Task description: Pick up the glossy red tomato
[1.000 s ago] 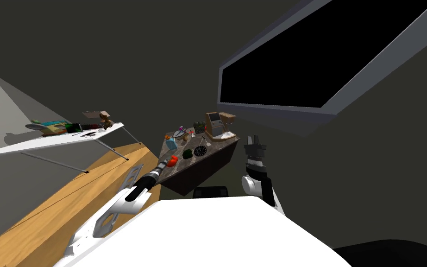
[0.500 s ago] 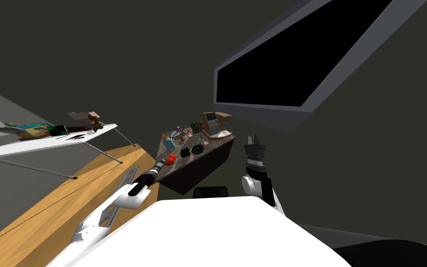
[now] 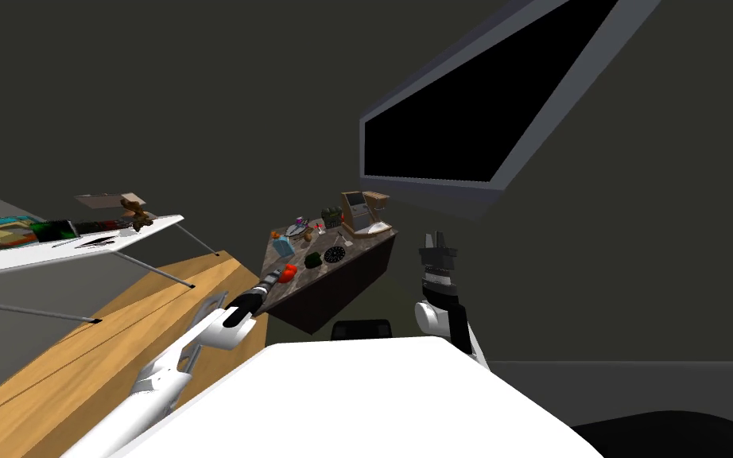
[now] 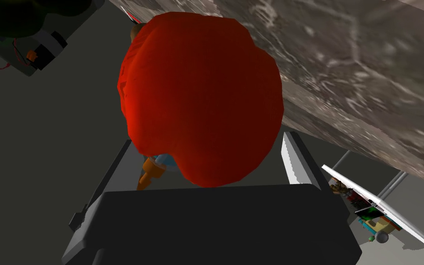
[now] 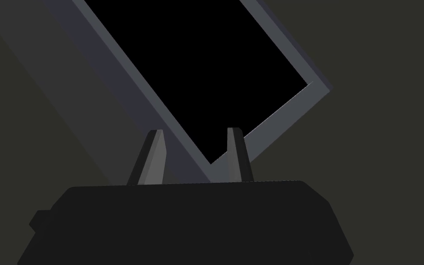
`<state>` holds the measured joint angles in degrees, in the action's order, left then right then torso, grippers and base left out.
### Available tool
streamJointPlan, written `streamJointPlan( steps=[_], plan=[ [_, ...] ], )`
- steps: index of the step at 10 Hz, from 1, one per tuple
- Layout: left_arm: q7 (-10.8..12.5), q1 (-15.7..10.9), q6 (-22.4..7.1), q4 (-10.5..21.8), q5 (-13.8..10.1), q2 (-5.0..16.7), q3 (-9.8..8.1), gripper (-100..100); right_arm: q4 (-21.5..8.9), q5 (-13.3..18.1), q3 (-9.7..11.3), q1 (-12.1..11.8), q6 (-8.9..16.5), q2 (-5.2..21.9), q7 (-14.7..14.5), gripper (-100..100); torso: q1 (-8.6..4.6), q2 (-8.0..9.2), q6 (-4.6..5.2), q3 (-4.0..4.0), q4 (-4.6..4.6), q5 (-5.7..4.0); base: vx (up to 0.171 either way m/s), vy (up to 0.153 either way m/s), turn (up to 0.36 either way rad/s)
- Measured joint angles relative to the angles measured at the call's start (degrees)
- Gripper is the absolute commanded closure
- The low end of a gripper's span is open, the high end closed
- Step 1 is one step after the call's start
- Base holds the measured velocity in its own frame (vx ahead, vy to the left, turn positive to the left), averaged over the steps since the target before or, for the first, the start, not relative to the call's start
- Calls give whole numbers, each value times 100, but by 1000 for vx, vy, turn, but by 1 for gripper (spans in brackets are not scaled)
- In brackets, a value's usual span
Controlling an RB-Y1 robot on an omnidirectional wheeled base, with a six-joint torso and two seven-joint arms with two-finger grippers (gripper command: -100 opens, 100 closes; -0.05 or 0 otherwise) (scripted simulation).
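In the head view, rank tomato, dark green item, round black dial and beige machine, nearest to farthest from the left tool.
1. tomato, at the left tool, near edge of the table.
2. dark green item, mid-table.
3. round black dial, just beyond it.
4. beige machine, far end.

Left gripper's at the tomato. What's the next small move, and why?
Probably close the left gripper. Its open fingers flank the red tomato, which sits deep between them at the marbled table's edge, so a grip looks ready before any lift.
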<state>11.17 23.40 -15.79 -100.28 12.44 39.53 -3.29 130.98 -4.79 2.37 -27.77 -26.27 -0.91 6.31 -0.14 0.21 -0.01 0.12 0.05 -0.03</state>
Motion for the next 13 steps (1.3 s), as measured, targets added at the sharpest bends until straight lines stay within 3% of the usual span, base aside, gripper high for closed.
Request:
streamJointPlan(
  steps=[3,7,8,12,13],
  plan=[
    [393,-216,-60,274,159,167,14,-100,0,0,-1,-1,0,0,0,0,4,0,-5,1,0,1,-66,-32,-107],
    [939,-572,21,868,405,409,14,-100,0,0,-1,-1,0,0,0,0,7,-3,-5,-1,0,1,-45,-21,-69],
    [963,-573,17,870,408,413,14,100,0,0,-1,-1,0,1,0,0,12,-11,-6,-6,-2,3,-6,-1,14],
    [960,-570,15,873,408,412,15,100,0,0,-1,-2,0,1,0,0,15,-19,-5,-10,-2,3,0,0,0],
    [960,-570,15,872,408,412,15,0,0,0,-1,-2,0,1,0,0,15,-20,-5,-10,-2,2,0,0,0]
  ],
)
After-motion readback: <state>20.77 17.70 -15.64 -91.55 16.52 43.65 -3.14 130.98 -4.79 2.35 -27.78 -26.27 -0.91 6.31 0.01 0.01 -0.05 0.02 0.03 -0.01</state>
